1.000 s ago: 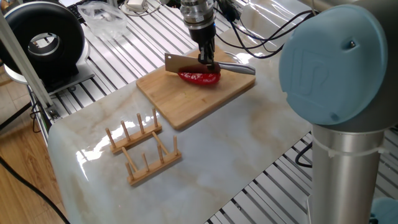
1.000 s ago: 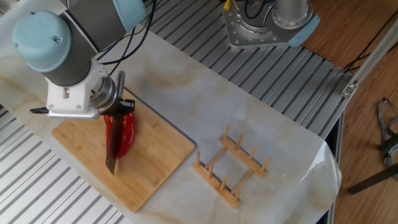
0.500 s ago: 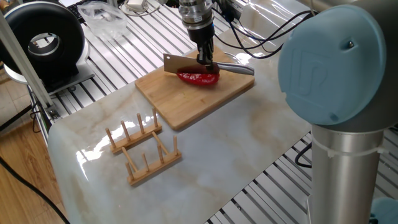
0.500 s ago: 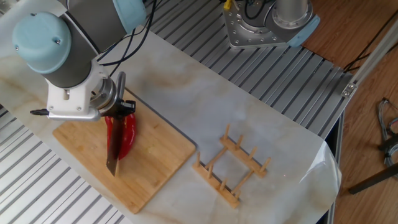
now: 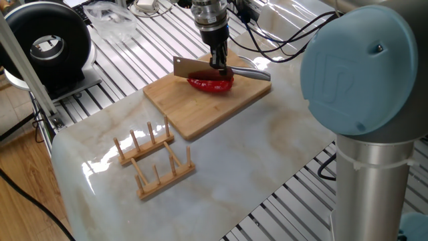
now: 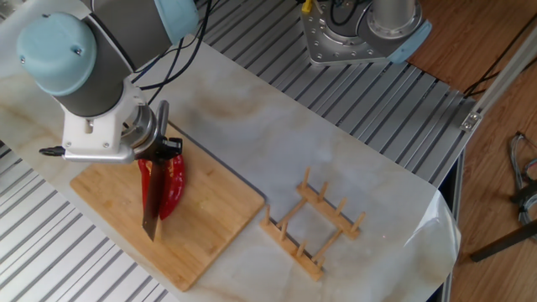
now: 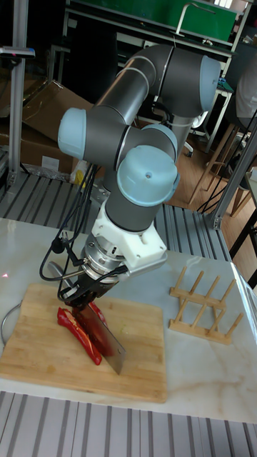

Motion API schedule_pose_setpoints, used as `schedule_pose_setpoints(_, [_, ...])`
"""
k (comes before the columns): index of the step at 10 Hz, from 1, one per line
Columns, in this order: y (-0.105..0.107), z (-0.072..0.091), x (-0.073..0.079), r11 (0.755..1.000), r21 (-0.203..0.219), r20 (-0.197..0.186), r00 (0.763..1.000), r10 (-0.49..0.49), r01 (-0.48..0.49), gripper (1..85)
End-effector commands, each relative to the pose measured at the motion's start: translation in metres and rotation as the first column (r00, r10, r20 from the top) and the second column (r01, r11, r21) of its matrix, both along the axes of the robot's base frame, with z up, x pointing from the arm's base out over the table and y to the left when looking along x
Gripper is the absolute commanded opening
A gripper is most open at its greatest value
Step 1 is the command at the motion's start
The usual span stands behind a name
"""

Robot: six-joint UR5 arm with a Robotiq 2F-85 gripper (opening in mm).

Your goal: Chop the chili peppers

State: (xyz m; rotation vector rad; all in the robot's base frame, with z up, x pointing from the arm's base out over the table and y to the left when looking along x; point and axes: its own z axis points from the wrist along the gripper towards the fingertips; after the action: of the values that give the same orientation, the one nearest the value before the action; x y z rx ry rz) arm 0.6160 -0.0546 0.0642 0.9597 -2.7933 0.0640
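Cleaver on the chili!
Gripper [image 5: 220, 61], clamped on cleaver [image 7: 107, 344], holds blade lengthwise along chili peppers [image 6: 170, 184], mid-left on cutting board [image 6: 210, 226], to split them.

In one fixed view the knife [image 5: 200, 65] hides the far side of the chili peppers [image 5: 210, 84], so whether they are cut through cannot be told. In the other fixed view the blade [image 6: 151, 201] covers the middle of the chili peppers [image 6: 171, 186], and the arm's wrist partly hides the gripper [image 6: 159, 144] and the knife handle. In the tall fixed view the cutting board [image 7: 143, 357] is cut off at the left edge, and the gripper's [image 7: 84, 296] fingertips are too dark to separate from the handle.
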Motion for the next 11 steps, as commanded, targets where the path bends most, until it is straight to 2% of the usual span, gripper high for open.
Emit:
schedule_pose_setpoints(1, [0.006, 0.004, 0.002, 1.000, 0.023, 0.009, 1.000, -0.004, 0.004, 1.3])
schedule_pose_setpoints(5, [0.010, 0.015, 0.008, 1.000, 0.022, 0.022, 1.000, 0.000, -0.001, 1.3])
schedule_pose_setpoints(11, [0.006, 0.011, 0.011, 1.000, -0.002, 0.026, 1.000, 0.007, -0.007, 1.3])
